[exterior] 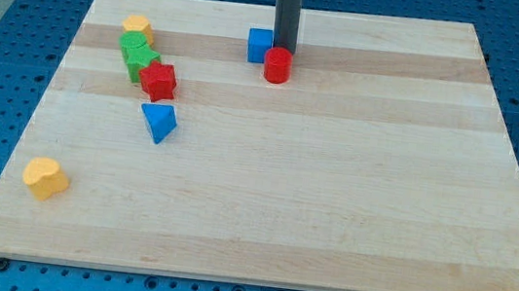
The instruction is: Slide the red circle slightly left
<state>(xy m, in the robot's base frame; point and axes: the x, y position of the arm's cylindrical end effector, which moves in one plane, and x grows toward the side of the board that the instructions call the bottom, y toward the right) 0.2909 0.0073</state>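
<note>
The red circle [277, 65] is a short red cylinder near the top middle of the wooden board [331, 203]. A blue cube [259, 45] sits just to its upper left, close to or touching it. My tip [284, 50] comes down just behind the red circle, at its top right edge and right of the blue cube; whether it touches the circle cannot be told.
At the view's upper left a cluster holds a yellow hexagon-like block [137, 26], two green blocks [136, 55] and a red star-like block [159, 81]. A blue triangle [158, 121] lies below them. A yellow heart-like block [45, 179] sits at the lower left.
</note>
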